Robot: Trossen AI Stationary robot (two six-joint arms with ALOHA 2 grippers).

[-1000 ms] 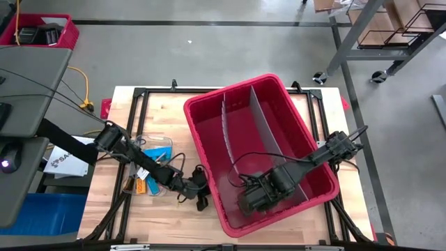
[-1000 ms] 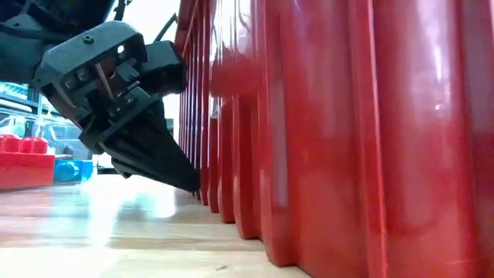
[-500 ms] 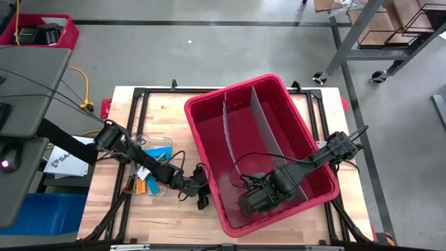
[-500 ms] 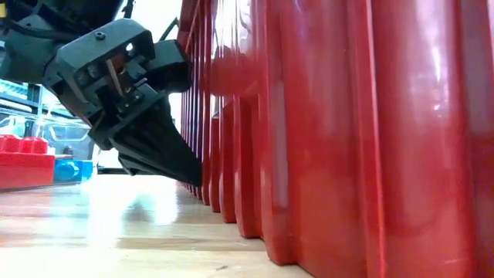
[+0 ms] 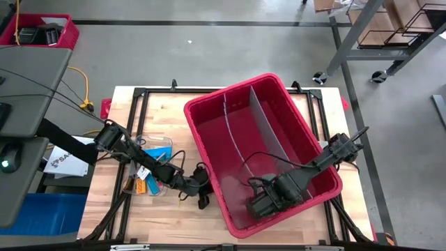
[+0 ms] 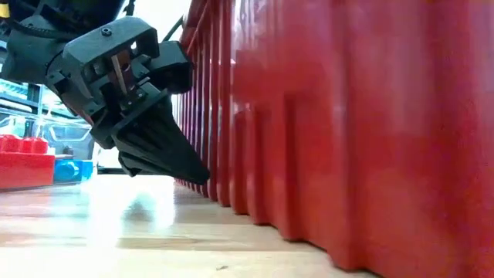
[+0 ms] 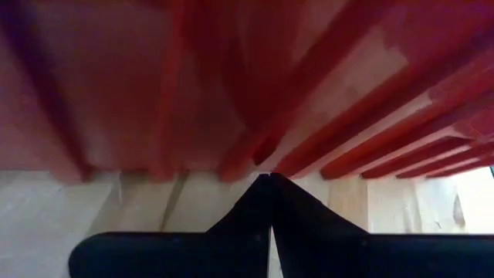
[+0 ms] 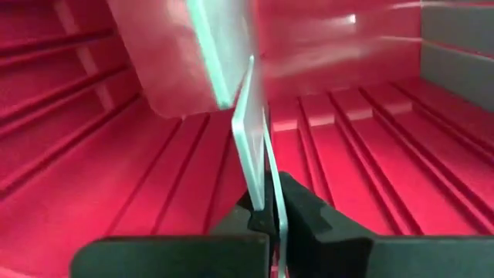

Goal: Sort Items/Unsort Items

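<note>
A large red bin (image 5: 279, 122) lies askew on the wooden table, with a grey divider (image 5: 279, 132) and a thin clear panel (image 8: 248, 139) standing inside it. My right gripper (image 5: 261, 206) is down in the bin's near end, shut on that clear panel. My left gripper (image 5: 202, 189) is shut, low at the foot of the bin's left outer wall (image 7: 255, 147). Small items lie on the table's left part by the left arm: an orange piece (image 5: 141, 187) and blue ones (image 5: 162, 141). A red block (image 6: 23, 166) shows far off in the low view. My left gripper has its shut fingertips (image 6: 197, 176) at the bin's left outer wall, low between two ribs (image 7: 262, 158), just above the tabletop. The fingers come slanting down from the table's left. My right gripper pinches the clear panel's edge (image 8: 258, 193) between its two fingers (image 8: 309, 212), from above, pointing down. The panel stands on edge in the bin and runs away from the fingers, bowed.
The bin fills the table's middle and right. A black frame (image 5: 132, 94) runs round the tabletop. The low view shows bare wood (image 6: 116, 232) in front of the left gripper. A clear container (image 5: 155, 148) sits among the items at the left.
My right gripper has gone toward the table's right edge inside the bin and rolled at the wrist, still shut on the clear panel. The bin's near end has slid toward the right edge with it. My left gripper has stayed at the bin's left wall.
</note>
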